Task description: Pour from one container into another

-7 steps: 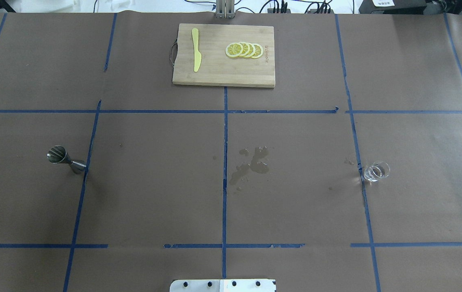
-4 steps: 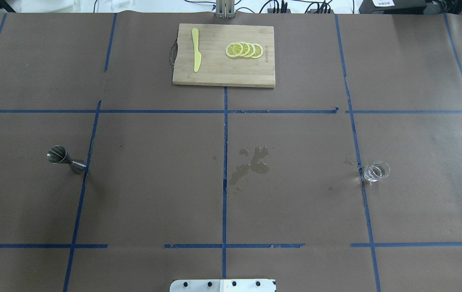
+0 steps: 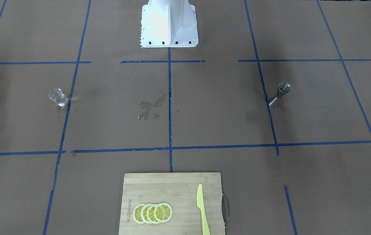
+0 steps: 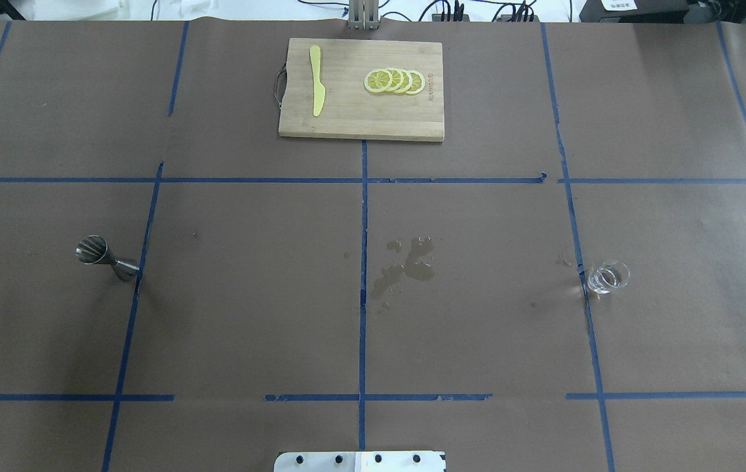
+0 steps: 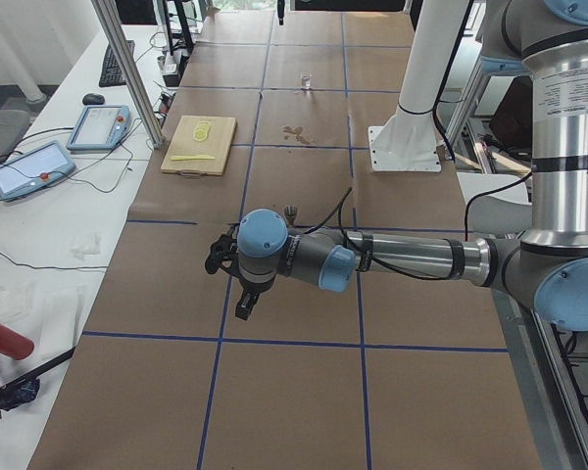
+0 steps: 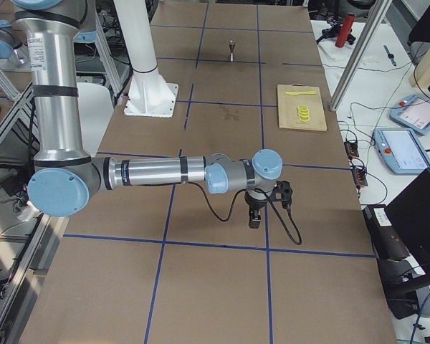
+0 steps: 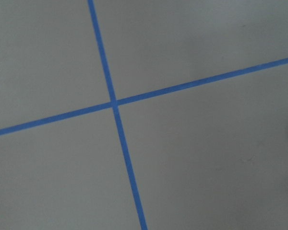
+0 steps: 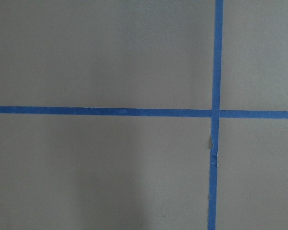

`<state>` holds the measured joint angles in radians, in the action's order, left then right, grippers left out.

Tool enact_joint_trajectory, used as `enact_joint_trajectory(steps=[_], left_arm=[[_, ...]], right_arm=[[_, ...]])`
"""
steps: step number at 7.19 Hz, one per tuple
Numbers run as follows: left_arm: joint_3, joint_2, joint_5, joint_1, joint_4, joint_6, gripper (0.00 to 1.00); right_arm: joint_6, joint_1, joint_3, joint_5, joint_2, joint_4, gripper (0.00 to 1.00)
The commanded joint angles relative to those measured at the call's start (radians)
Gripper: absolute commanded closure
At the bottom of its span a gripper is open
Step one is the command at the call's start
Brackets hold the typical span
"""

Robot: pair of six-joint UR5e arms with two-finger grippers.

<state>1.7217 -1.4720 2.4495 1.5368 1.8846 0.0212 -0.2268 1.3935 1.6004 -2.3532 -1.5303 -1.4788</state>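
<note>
1. Reaching out low and nearly level over the table [image 4: 248, 314], the left arm [image 5: 412, 257] bends at the wrist so that the left end effector [image 5: 243, 311] points down above a tape line [image 5: 212, 392]. It is wide open.
2. The right arm [image 6: 150, 172] takes the same stretched pose at the table's other end, with the right end effector [image 6: 255, 218] pointing down. It is wide open too.
3. Cup [image 4: 607, 276]: one, clear glass, upright on the robot's right side just beside a tape line. It is well apart from both end effectors, and its contents are hard to make out.
4. Jigger [image 4: 105, 258]: one, steel, upright on the robot's left side with its foot at a tape line. It is well apart from the cup.
5. Board [image 4: 347, 118]: one, at the table's far middle. It carries one yellow knife [image 4: 316, 82] and four overlapping lemon slices [image 4: 394, 80].
6. Puddle [image 4: 406, 265]: one, with a few droplets, between cup and jigger near the centre line.
7. Hard to see: both wrist views show only brown cover and a tape crossing. The front view cuts off the board's near edge and the end of the knife's handle.
</note>
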Motion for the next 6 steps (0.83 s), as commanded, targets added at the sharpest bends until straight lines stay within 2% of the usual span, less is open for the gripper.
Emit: enact_joint_trajectory(steps=[1,2,3,4,5,6], left_arm=[[0.003,-0.002,0.002,-0.092,0.239,-0.262,0.00],[0.003,0.004,-0.007,-0.171,0.371,-0.431,0.00],[-0.002,0.013,-0.015,-0.225,0.484,-0.495,0.00],[0.012,0.007,-0.023,-0.277,0.523,-0.594,0.00],[0.103,0.013,-0.158,-0.367,0.563,-0.739,0.00],[0.168,0.019,-0.284,-0.468,0.567,-0.782,0.00]], right_arm=[[0.003,-0.002,0.000,0.000,0.004,0.000,0.00],[0.003,-0.004,0.001,-0.001,0.004,0.000,0.00],[0.003,-0.010,0.004,-0.004,0.002,0.000,0.00],[0.001,-0.022,0.006,-0.003,0.002,0.002,0.00],[0.000,-0.042,0.009,-0.003,0.005,0.002,0.00],[0.000,-0.053,0.009,-0.001,0.005,0.002,0.00]])
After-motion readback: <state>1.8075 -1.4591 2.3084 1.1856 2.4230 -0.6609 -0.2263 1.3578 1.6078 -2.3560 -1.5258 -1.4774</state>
